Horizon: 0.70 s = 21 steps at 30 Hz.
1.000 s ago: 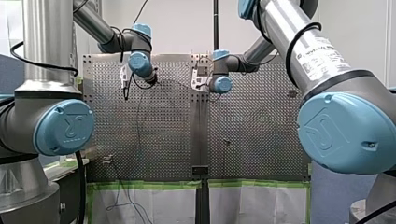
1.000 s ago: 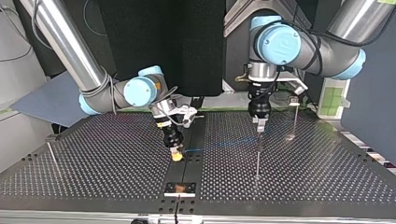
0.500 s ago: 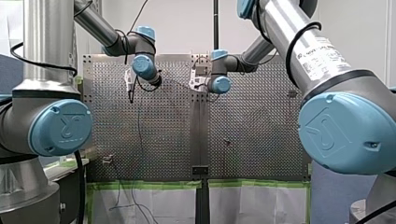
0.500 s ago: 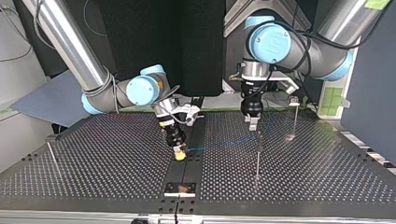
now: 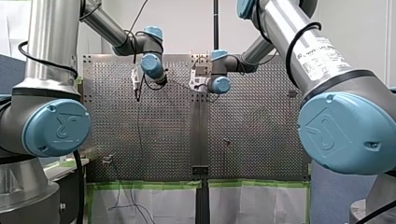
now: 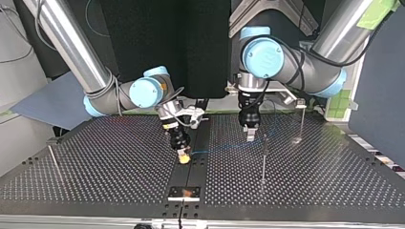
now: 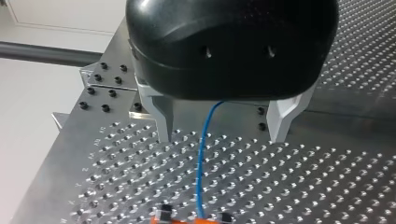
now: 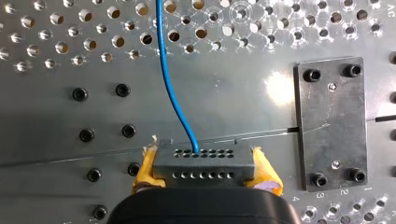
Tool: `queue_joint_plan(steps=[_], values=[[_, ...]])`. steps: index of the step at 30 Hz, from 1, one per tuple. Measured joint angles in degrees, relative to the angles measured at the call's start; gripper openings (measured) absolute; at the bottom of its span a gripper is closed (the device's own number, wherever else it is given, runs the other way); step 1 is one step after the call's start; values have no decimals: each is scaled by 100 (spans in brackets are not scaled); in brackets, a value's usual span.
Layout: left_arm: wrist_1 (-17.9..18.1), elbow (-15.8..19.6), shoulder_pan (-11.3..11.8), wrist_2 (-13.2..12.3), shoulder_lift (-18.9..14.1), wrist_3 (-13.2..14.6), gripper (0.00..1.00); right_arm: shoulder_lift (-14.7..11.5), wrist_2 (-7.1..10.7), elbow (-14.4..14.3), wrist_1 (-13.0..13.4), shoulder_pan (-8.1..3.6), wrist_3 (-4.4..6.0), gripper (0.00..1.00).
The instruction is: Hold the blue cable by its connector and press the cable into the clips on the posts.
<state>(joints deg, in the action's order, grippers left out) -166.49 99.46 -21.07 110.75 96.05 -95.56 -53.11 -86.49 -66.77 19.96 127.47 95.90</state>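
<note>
Pinching the connector (image 8: 203,161) from both sides, the right gripper (image 8: 204,164) is seen closed on it, with its yellow pads (image 8: 145,169) pressed against the dark block's two ends. The connector is held low over the perforated table (image 8: 56,121), above the smooth strip along the table's middle. A black plate (image 8: 331,123) is bolted to the table just beside it. The blue cable (image 8: 170,79) is seen leaving one of the holes in the connector's face and running away ahead of the gripper in a gentle curve over the table.

In the top view, the right gripper is found near the middle of the table, tilted. The cable is drawn from it toward the view's right as a thin blue line close above the surface. The left gripper (image 6: 250,135) is held pointing straight down over that line, clear of the table. An upright post (image 6: 263,160) is seen just beside it, toward the view's right. Whether the cable is seated in a clip on the post cannot be told.

In the left wrist view, the left gripper's pale fingers (image 7: 163,122) are spread wide and nothing is gripped by them. The cable is passed through the gap between them, touching neither, and is led on over the table to an orange piece at the view's bottom edge.
</note>
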Motion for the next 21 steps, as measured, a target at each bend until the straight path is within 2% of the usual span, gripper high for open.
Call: queue_joint_plan(steps=[5,12,21], values=[[-17,-270,-7,58,42,1,100,4,0,0,0,1,0,0],[-197,-635,-39,72,314,39,100,9,0,0,0,4,0,0],[-240,-744,-29,74,474,56,100,11,0,0,0,-30,7,0]])
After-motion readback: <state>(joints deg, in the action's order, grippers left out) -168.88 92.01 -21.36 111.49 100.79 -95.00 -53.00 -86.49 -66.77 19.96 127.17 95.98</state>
